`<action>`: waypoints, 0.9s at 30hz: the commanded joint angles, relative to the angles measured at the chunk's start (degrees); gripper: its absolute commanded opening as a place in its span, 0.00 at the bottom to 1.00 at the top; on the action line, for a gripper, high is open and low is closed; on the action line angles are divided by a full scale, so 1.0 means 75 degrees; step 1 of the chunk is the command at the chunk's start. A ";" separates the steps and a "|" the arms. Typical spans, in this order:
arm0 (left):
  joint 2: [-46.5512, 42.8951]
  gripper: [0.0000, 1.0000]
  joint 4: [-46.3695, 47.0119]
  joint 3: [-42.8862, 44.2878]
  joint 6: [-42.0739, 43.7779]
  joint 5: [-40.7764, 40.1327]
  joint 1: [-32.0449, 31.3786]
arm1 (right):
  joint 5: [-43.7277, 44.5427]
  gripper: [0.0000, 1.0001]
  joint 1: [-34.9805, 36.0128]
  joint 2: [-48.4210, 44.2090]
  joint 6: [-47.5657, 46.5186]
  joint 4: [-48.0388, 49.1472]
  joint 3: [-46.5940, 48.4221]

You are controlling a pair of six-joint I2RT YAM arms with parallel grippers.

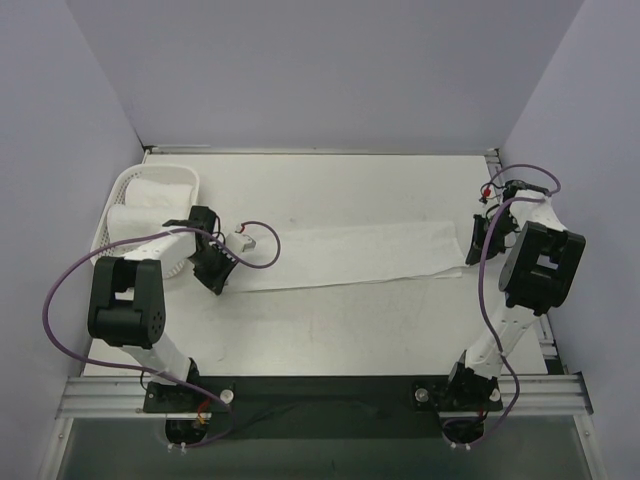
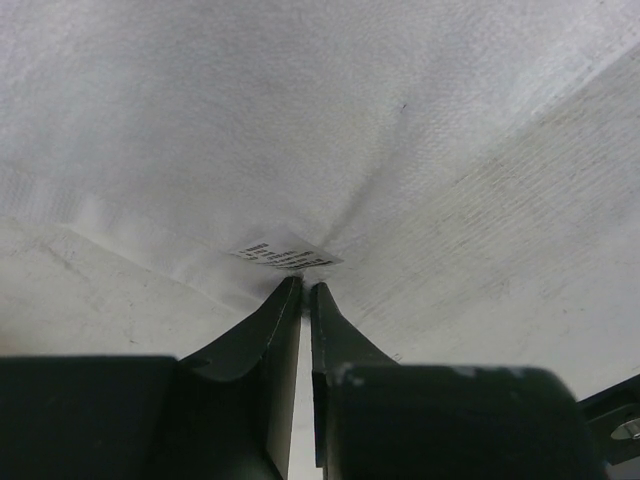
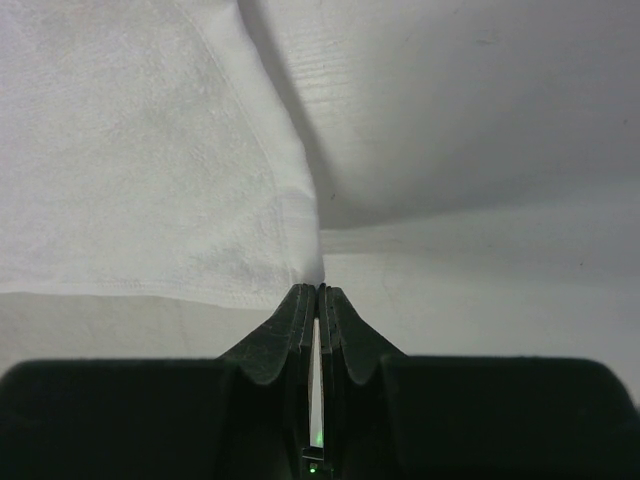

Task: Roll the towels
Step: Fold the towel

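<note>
A long white towel point(image 1: 350, 255) lies stretched across the table between the two arms. My left gripper point(image 1: 218, 268) is shut on the towel's left end; in the left wrist view the fingertips point(image 2: 290, 290) pinch the cloth point(image 2: 300, 130) just under a small printed label point(image 2: 283, 256). My right gripper point(image 1: 476, 240) is shut on the towel's right end; in the right wrist view the towel point(image 3: 140, 150) bunches into the closed jaws at its corner. More white towels point(image 1: 150, 205) lie in the basket.
A white slotted basket point(image 1: 120, 190) stands at the far left, behind the left arm. Purple cables loop from both arms. The table's back wall and side walls enclose the work area.
</note>
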 commanded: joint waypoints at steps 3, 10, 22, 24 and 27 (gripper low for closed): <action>-0.0040 0.20 0.0427 0.0027 0.0036 -0.0041 -0.0003 | 0.0010 0.00 0.0008 -0.0192 -0.0136 -0.0354 0.0039; -0.0075 0.21 0.0357 0.0085 -0.0046 0.0042 -0.0003 | -0.0692 0.00 0.0008 -0.0344 0.0016 -0.0682 -0.0031; -0.0063 0.21 0.0357 0.0050 -0.0117 0.0065 -0.0003 | -0.0647 0.00 0.0102 0.0370 0.0438 -0.0508 -0.0465; -0.0063 0.21 0.0368 0.0027 -0.0105 0.0042 -0.0003 | -0.0705 0.00 0.0114 0.0475 0.0532 -0.0437 -0.0407; -0.0040 0.21 0.0368 0.0038 -0.0105 0.0030 -0.0003 | -0.0671 0.00 0.0149 0.0569 0.0614 -0.0378 -0.0371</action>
